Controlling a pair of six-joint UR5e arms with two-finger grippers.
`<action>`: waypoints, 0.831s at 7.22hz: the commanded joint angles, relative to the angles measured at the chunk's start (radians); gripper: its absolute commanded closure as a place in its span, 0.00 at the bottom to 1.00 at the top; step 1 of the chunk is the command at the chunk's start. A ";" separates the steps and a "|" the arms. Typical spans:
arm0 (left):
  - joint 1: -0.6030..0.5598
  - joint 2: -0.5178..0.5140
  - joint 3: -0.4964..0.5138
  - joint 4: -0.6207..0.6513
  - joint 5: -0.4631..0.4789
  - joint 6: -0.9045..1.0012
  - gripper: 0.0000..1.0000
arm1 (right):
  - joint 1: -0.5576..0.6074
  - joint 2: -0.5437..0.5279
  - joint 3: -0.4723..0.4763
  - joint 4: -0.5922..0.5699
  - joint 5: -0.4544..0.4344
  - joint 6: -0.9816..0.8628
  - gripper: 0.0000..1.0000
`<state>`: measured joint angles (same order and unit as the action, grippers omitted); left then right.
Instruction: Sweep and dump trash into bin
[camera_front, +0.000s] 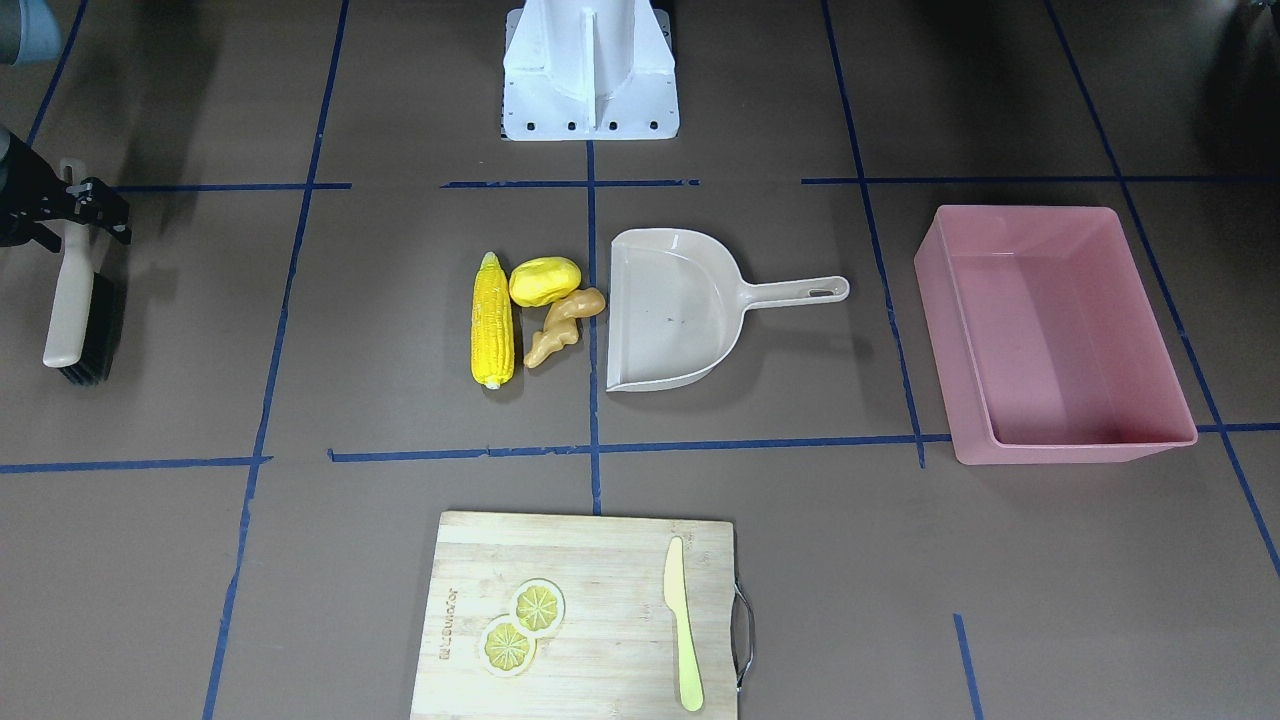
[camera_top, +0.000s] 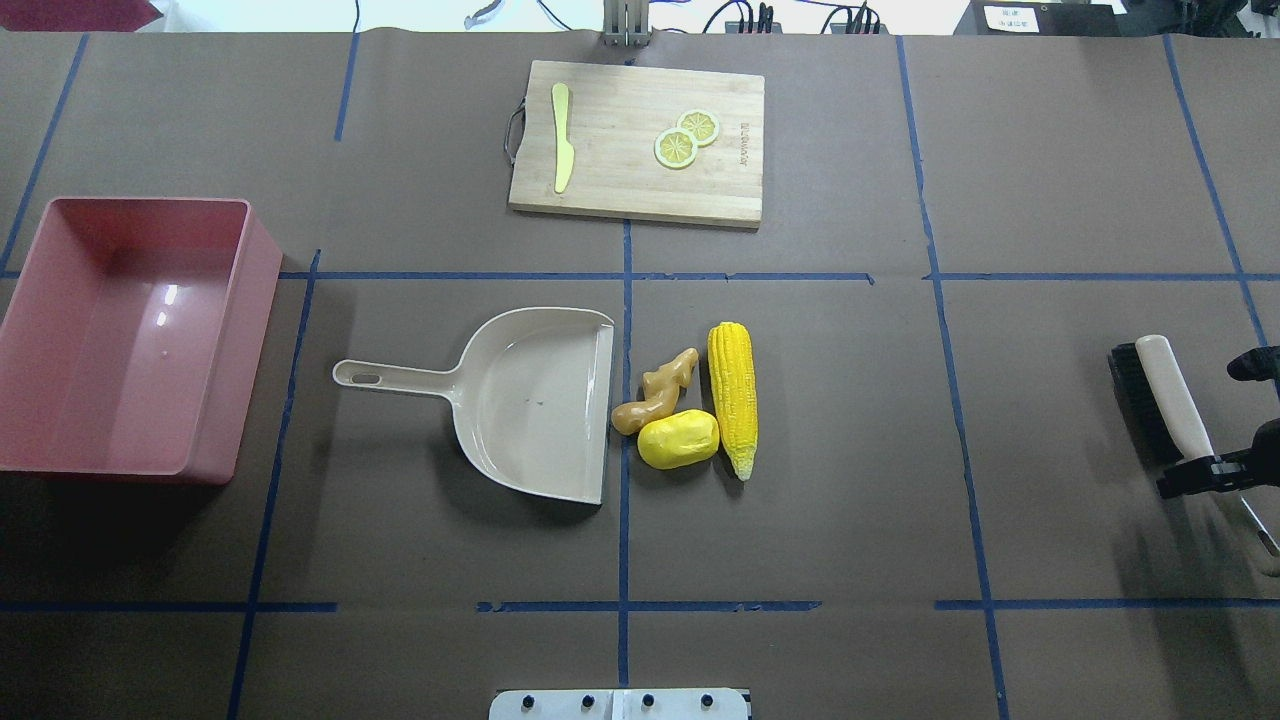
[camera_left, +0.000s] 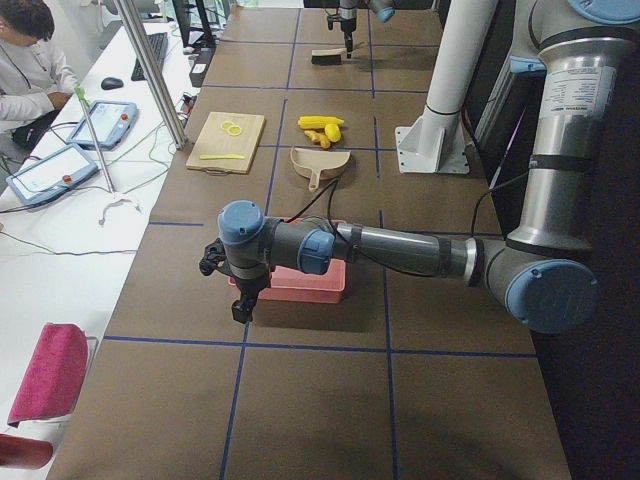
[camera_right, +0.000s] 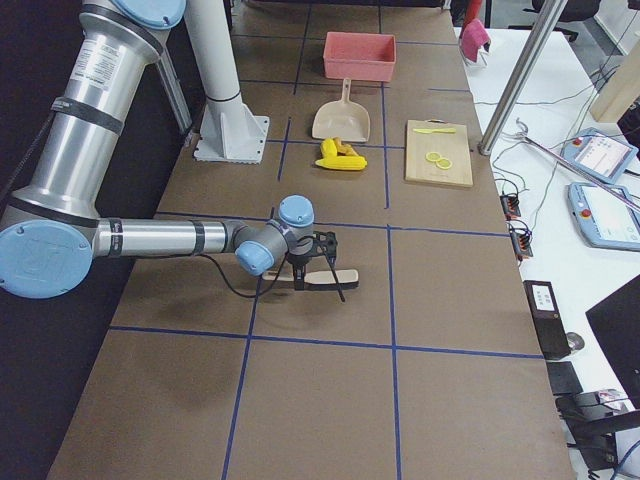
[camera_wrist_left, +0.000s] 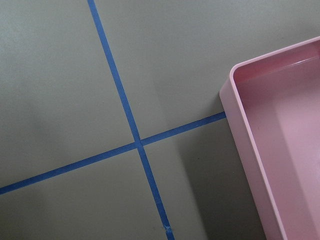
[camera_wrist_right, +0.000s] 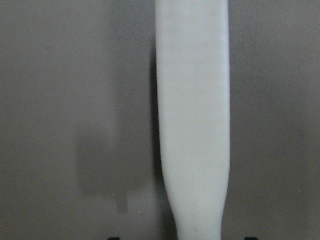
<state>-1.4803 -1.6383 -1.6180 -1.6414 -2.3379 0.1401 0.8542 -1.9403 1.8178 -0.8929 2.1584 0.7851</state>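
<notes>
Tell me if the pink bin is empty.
Empty. The bin shows only bare pink floor; the corn, potato and ginger lie on the table beside the dustpan.

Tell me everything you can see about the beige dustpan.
The dustpan is beige, smooth plastic by its look, one piece: a wide shallow scoop with a raised rounded back wall and a straight open lip, plus a slim handle with a hanging slot at its end. It lies flat on the brown table, empty but for a few dark specks. The handle points toward the pink bin. The lip faces the ginger root, which lies close by; contact unclear. Nothing holds it.
</notes>
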 joint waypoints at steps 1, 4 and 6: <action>0.000 0.000 -0.002 0.000 -0.001 -0.001 0.00 | -0.001 0.000 -0.005 0.002 0.000 -0.012 1.00; 0.000 -0.002 -0.011 -0.043 0.000 0.001 0.00 | 0.006 -0.003 0.026 0.003 0.006 -0.017 1.00; 0.005 -0.005 -0.017 -0.162 -0.003 0.002 0.00 | 0.026 0.015 0.052 -0.001 0.031 -0.004 1.00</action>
<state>-1.4789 -1.6394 -1.6308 -1.7343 -2.3399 0.1396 0.8707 -1.9366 1.8555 -0.8926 2.1788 0.7728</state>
